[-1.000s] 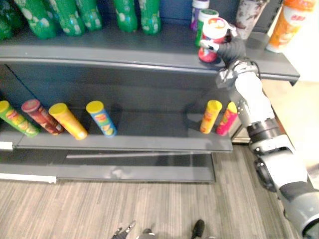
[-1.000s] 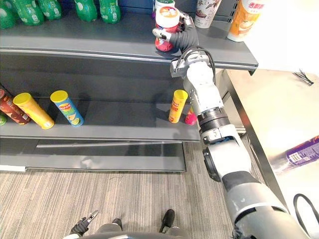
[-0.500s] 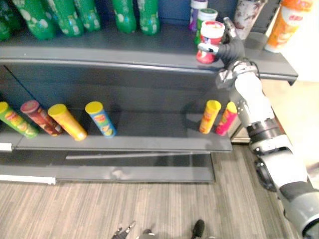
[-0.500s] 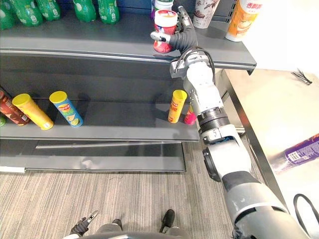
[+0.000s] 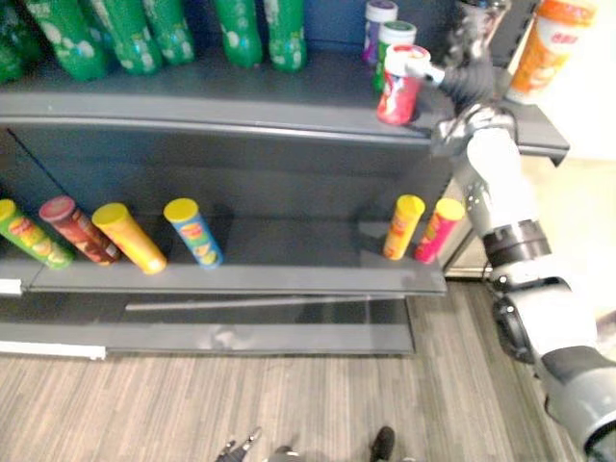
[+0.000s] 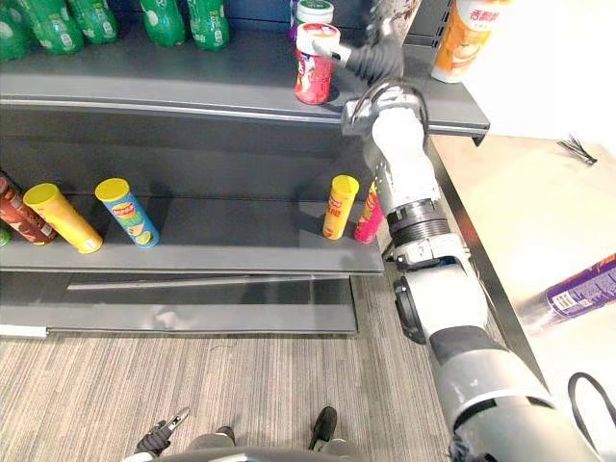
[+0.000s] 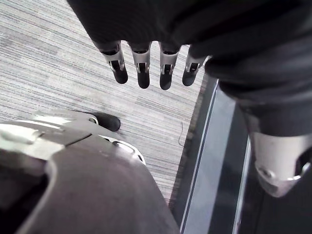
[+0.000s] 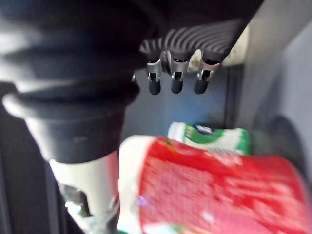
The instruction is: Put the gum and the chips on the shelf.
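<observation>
The gum canister (image 5: 399, 85) — red body, white lid — is standing on the top shelf (image 5: 241, 96), close to its front edge and leaning a touch to the robot's right. The right hand (image 5: 469, 79) is hovering just beside it on the robot's right. Its fingers (image 8: 175, 80) are stretching out straight, pointing up and away from the canister, and nothing is sitting in the grasp. The thumb is reaching across to the rim of the white lid, though I cannot tell if it is actually touching.

Right behind the gum, a green-and-white can (image 5: 393, 38) is standing with a purple-topped one (image 5: 377, 17) next to it. A patterned cup (image 5: 474, 21) is showing past the raised fingers, and an orange tub (image 5: 544, 48) is sitting at the shelf's right end. Over at the left end, a row of green bottles (image 5: 144, 34) is lining the back.

On the lower shelf (image 5: 289, 260), a yellow tube (image 5: 404, 226) and a pink tube (image 5: 438, 229) are leaning side by side just behind the right forearm. Well apart to the left, a blue tube (image 5: 194, 231), an orange-yellow tube (image 5: 128, 237), a maroon tube (image 5: 79, 229) and a green tube (image 5: 34, 236) are leaning in a row.

A purple tube (image 6: 582, 289) is lying on its side on the pale table (image 6: 520, 221) to the right of the shelves — well away from both hands.

The left hand (image 7: 142, 63) is hanging low over the grey striped floor (image 5: 289, 404), fingers relaxed and straight, holding nothing.
</observation>
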Controlling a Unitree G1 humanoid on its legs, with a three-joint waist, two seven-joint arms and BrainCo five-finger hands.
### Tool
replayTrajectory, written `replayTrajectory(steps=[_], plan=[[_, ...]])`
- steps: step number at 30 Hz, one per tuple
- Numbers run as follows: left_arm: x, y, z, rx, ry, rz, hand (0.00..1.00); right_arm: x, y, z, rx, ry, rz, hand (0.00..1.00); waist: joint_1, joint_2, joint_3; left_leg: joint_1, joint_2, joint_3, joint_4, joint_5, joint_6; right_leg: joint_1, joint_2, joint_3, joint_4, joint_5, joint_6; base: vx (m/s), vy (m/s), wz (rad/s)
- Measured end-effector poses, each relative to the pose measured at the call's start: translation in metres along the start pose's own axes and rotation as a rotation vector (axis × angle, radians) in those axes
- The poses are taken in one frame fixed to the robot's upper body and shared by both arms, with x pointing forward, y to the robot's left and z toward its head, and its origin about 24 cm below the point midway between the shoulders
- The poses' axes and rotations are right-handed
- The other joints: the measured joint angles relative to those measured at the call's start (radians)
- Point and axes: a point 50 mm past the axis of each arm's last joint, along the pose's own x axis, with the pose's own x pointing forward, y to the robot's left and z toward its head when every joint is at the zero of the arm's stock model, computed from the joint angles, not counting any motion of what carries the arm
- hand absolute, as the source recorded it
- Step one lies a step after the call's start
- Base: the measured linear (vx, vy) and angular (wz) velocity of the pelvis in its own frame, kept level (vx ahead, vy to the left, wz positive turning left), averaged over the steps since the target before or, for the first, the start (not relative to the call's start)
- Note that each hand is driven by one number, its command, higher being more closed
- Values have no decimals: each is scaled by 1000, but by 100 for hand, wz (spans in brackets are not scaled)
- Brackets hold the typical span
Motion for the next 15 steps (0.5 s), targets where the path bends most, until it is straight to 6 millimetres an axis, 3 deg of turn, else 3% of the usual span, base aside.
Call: replayTrajectory(steps=[6, 9, 12, 15], plan=[[0, 0, 1, 7, -2, 19, 0, 0, -7, 37, -16, -184, -96, 0, -2, 1, 0, 0, 0, 0, 0, 0, 0, 0, 0, 0, 0, 0, 0, 0, 0, 0], [0, 0, 1, 15, -2, 25, 0, -13, -5, 52, 29, -286, -94, 0, -2, 1, 1, 1, 0, 0, 1, 0, 0, 1, 0, 1, 0, 0, 0, 0, 0, 0], [0, -1, 0, 15, 0, 26, 0, -40, 5, 45, 95, -334, -57, 0, -3, 1, 1, 4, 0, 3, 1, -1, -1, 1, 0, 5, 0, 0, 0, 0, 0, -4], [0, -1, -1, 15, 4, 33, 0, -79, 26, 6, 162, -232, 27, 0, -5, 1, 0, 7, 0, 9, 4, -1, -1, 1, 1, 14, 0, 0, 0, -4, 0, -7]])
